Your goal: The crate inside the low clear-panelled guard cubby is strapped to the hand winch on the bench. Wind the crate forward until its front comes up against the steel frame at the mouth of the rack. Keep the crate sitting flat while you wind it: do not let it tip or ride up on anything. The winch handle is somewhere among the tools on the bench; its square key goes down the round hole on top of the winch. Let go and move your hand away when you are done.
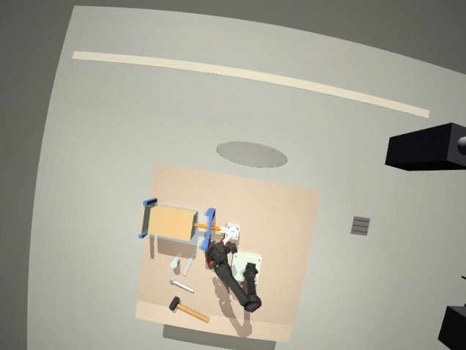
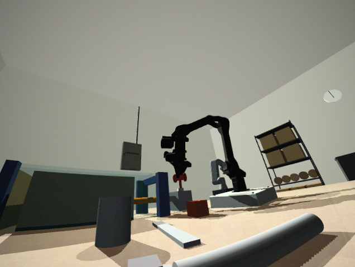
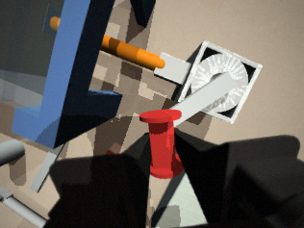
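Claw (image 1: 214, 262) (image 2: 180, 175) (image 3: 161, 135): mine, closed on red knob (image 2: 180, 177) (image 3: 162, 143); winch (image 1: 232, 229) (image 2: 183, 199) far-right, crank arm (image 1: 228, 237) (image 3: 204, 97) apparently spanning between.
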